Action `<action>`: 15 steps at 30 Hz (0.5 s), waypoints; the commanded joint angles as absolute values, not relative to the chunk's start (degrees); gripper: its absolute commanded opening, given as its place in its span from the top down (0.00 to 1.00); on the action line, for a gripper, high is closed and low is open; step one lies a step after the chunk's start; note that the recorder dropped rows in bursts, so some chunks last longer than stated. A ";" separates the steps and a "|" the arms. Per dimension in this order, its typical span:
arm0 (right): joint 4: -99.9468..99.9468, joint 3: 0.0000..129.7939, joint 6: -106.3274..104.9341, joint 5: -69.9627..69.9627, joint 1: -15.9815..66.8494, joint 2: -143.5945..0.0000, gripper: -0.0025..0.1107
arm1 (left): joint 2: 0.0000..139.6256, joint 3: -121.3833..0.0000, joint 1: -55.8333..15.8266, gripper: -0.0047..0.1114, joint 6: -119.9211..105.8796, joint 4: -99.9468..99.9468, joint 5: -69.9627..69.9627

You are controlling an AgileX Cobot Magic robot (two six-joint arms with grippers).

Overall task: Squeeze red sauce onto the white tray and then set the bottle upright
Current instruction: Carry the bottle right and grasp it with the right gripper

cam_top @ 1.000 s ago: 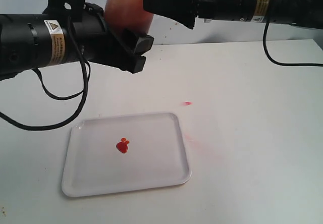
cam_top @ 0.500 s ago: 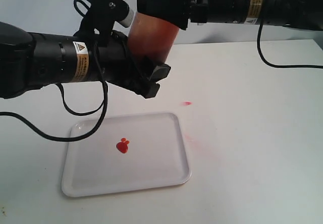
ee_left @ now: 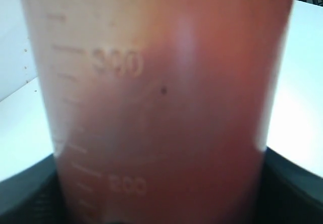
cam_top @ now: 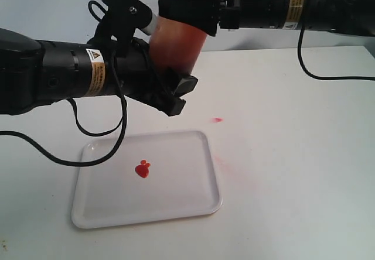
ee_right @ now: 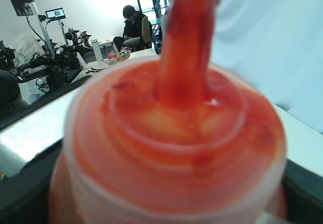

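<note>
- White surface (cam_top: 293, 154) with a pale wall behind it.
- Bottle (cam_top: 176, 49) is beyond the tray's far edge, between the two arms, roughly upright with its top leaning a bit toward the right arm. Its bottom is hidden behind the left arm, but it is held up clear of the surface.
- Left wrist view: bottle (ee_left: 161, 108) fills the frame, orange-red and see-through, with raised marks 300 and 200.
- Right wrist view: bottle (ee_right: 176, 148) seen from above, shoulder smeared red, red nozzle (ee_right: 186, 47) sticking up, blurred.
- Sauce (cam_top: 142, 168): small dark-red blob with a lobe, left of the tray's middle.
- Tray (cam_top: 176, 184): white, rounded corners, flat on the surface, nearer the camera than the bottle and apart from it.
- Left fingers (cam_top: 179, 91) are part open, closed around the bottle's lower body; dark fingers (ee_left: 30, 193) hug both sides.
- Right fingers (cam_top: 187, 11) are part open, clamped on the bottle's upper part just below the shoulder; one finger (ee_right: 303, 193) sits against its side.
- Pink smear (cam_top: 217, 120) on the surface right of the tray, plus a fainter smudge (cam_top: 220, 160) beside the tray's right rim.
- Black cables (cam_top: 88, 125) hang from the left arm.
- Seated person (ee_right: 132, 24) and other rigs (ee_right: 45, 67) far behind in the room.
</note>
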State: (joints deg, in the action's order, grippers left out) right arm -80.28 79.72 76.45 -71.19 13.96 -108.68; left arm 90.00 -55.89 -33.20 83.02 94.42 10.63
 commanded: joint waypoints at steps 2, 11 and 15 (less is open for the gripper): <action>-80.34 79.80 76.29 -69.96 13.87 -108.31 0.98 | 89.89 -56.32 -33.61 0.89 80.47 95.99 11.74; -80.44 79.80 74.76 -66.83 13.70 -108.31 0.98 | 90.11 -56.32 -33.61 0.06 80.75 96.03 9.82; -80.57 79.80 73.11 -64.17 12.49 -108.31 0.98 | 90.11 -56.32 -33.61 0.06 80.86 96.03 6.50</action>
State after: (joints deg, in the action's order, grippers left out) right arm -82.64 79.72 74.74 -65.66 13.61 -108.92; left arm 90.03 -55.89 -33.31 81.00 95.85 9.26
